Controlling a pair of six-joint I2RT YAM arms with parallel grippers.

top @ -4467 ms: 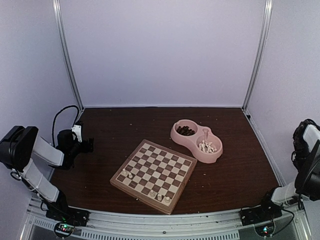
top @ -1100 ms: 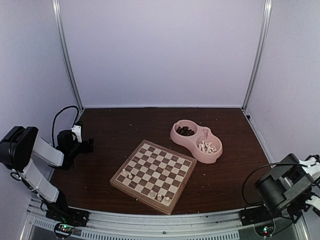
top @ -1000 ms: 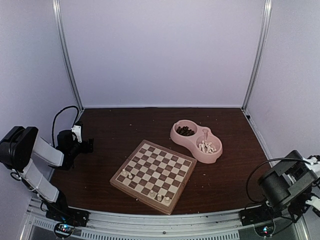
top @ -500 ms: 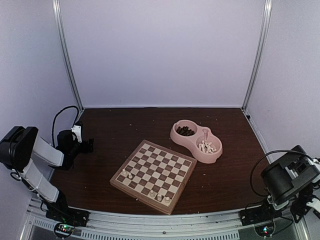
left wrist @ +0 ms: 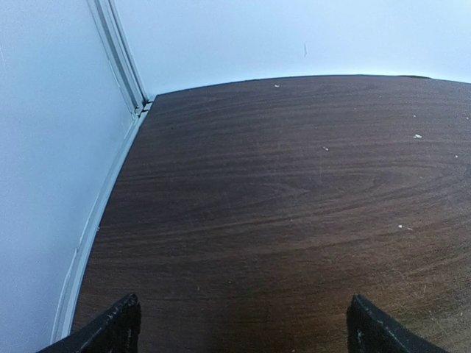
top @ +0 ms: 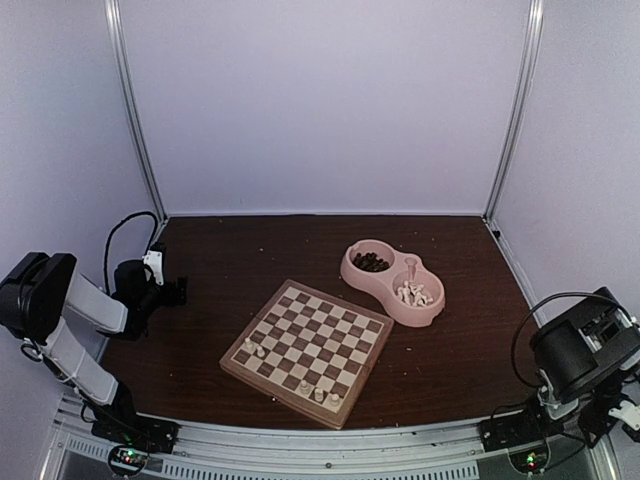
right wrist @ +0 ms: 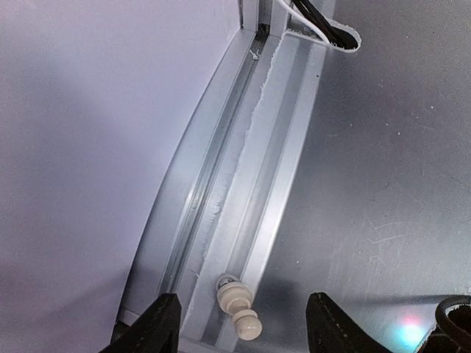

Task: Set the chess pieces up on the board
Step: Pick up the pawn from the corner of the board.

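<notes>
Two grippers: left gripper spread wide above the table, holding nothing; right gripper parted astride a chess piece lying untouched in a rail.

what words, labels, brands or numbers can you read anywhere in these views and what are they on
No text can be read in any view.
Chessboard: plain checks, no letters or numbers visible on the rim.
Pink double bowl: no label visible.
Left arm and right arm: no brand legible.
</notes>
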